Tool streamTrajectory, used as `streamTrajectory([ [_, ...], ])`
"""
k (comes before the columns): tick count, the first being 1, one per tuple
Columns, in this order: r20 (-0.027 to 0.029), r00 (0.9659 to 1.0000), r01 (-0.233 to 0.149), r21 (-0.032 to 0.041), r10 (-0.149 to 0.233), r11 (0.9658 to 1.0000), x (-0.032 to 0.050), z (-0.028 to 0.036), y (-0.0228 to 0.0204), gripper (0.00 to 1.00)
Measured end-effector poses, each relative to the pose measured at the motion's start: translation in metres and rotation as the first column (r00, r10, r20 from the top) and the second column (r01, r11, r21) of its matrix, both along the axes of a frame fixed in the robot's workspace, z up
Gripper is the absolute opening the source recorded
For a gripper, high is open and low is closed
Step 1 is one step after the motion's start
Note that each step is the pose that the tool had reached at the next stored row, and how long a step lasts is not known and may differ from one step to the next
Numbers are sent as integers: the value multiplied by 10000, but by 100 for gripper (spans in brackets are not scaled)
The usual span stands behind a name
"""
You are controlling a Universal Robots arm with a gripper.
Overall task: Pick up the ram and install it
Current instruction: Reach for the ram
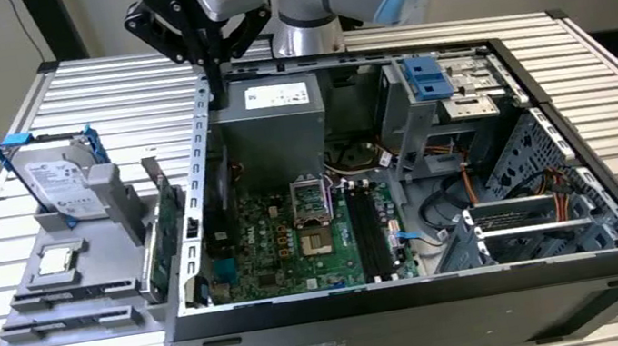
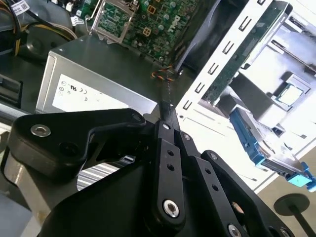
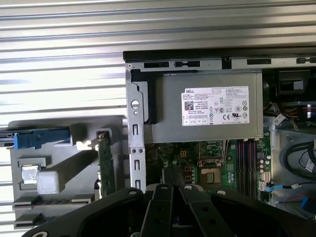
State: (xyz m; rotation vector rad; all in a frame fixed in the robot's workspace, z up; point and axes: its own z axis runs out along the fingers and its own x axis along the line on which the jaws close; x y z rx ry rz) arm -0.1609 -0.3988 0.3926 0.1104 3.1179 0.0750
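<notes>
The gripper's [image 2: 167, 109] own black linkage blocks a big chunk of both wrist views for me. Even so, the fingertips look pinched together with nothing between them, hanging over the back edge of the open computer case [image 1: 427, 302]. Right under the jaws is the grey power supply [image 3: 207, 111]. Past the tips, deeper in the case, sits the motherboard [image 1: 282, 241] with its CPU socket [image 1: 311, 218] and black memory slots [image 1: 369, 233]. I can't tell if any slot is filled.

Off to the side of the jaws, outside the case wall, the grey holder [image 1: 61, 316] carries three things:
- a hard drive [image 1: 60, 187] in a blue frame
- a processor chip [image 1: 57, 261]
- a green circuit card [image 1: 161, 232] standing on edge

The ram [image 1: 190, 246] is hard to make out. I think it's that green card standing on edge in the holder, well apart from the jaws.
</notes>
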Motion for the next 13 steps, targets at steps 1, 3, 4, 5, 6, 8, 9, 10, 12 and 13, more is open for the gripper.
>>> streamTrajectory([
  [1, 0, 10000, 0, -1, 0, 10000, -17, 0, 0, 0],
  [3, 0, 10000, 1, -1, -1, 10000, -51, 0, 0, 0],
  [4, 0, 10000, 1, 0, -1, 10000, -66, 0, 0, 0],
  [5, 1, 10000, 1, 0, -1, 10000, -81, 0, 0, 0],
  [6, 1, 10000, 1, 0, -1, 10000, -97, 0, 0, 0],
  [8, 1, 10000, 0, 0, 0, 10000, -124, 0, 0, 0],
  [9, 0, 10000, 0, 0, 0, 10000, -139, 0, 0, 0],
  [10, 1, 10000, 0, -1, 0, 10000, -154, 0, 0, 0],
  [12, 2, 10000, 1, 0, -1, 10000, -188, 0, 0, 0],
  [13, 2, 10000, 0, -1, 0, 10000, -205, 0, 0, 0],
])
